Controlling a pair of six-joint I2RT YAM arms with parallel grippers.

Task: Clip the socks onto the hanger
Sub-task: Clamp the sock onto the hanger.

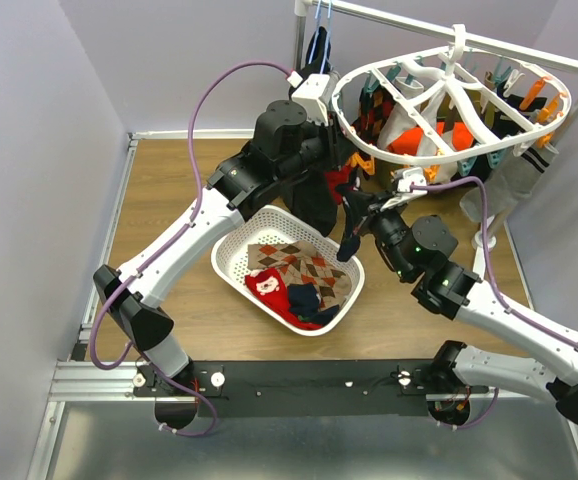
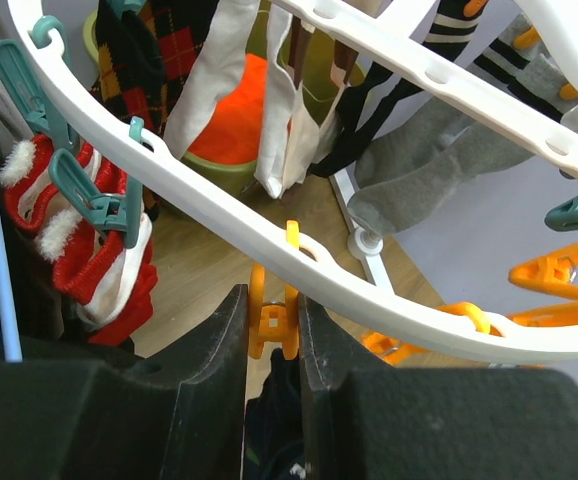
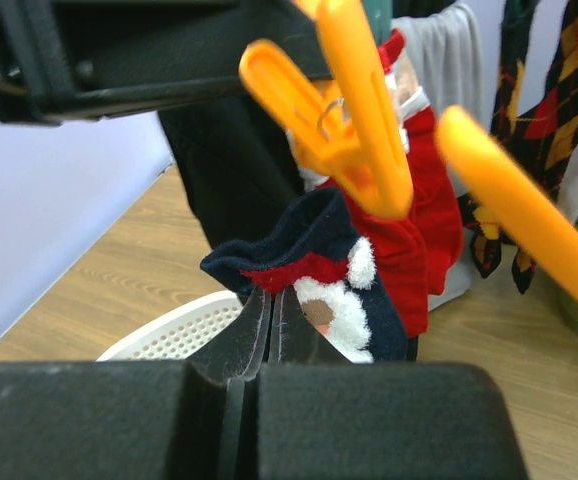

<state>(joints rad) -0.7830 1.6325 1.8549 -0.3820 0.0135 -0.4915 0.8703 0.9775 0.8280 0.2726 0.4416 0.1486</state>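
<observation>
- Squeezes an orange clip (image 2: 272, 338) under the hanger (image 2: 199, 203) rim with the left gripper (image 2: 272, 310)
- Pinches a navy sock (image 3: 321, 262) in the right gripper (image 3: 269, 322), jaws together, just below that clip
- Lying in the white basket (image 1: 231, 262), near-left of the hanger: more socks (image 1: 299, 275)

Pale lilac walls (image 1: 29, 150), wooden tabletop (image 1: 159, 180) — aluminium framing (image 1: 89, 380) nearside

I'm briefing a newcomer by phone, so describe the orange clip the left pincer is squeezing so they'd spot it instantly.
Find the large white plastic oval hanger. From its near rim dangles an orange plastic clip. Unlike the teal clips and other orange clips, it alone sits squeezed between the black fingers of the left pincer.
</observation>
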